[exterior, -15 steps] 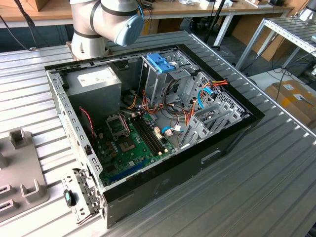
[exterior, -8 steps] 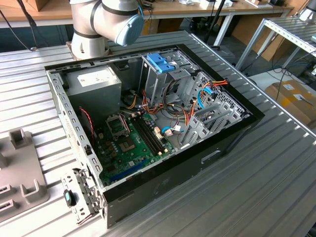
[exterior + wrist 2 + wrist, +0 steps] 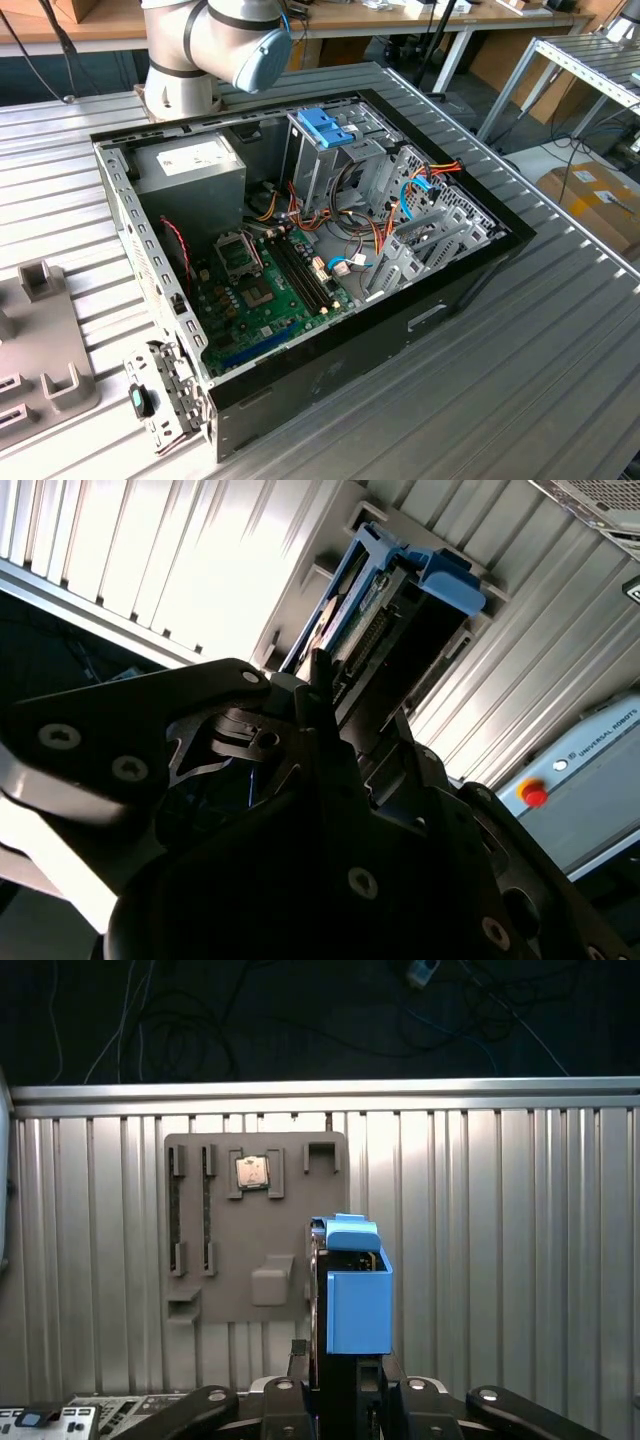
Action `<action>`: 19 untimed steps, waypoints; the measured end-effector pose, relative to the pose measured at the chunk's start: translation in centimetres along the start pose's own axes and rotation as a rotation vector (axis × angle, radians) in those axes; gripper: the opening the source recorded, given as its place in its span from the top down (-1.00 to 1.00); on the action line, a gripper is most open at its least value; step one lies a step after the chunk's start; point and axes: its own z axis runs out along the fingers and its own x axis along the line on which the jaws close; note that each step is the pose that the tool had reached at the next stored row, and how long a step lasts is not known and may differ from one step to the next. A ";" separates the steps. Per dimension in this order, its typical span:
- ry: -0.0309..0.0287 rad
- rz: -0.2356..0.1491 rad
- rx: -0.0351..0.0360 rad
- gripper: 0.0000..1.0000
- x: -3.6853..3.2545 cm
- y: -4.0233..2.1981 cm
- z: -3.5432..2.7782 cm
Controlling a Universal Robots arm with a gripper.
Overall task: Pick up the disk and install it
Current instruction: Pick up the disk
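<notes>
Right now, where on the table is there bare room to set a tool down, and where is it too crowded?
The ribbed table is bare between the computer case's black side and the exterior view's right edge. A narrower strip lies between the case and the grey fixture plate. Inside the case, cables crowd the space between motherboard and drive cage.

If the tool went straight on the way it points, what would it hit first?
Probably the ribbed table, by the grey fixture plate in the first wrist view.
</notes>
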 end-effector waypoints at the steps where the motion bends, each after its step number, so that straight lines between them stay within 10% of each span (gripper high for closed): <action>1: 0.0000 0.000 0.0001 0.30 -0.01 -0.11 0.01; 19: 0.0000 0.000 0.0000 0.30 -0.27 -3.07 0.04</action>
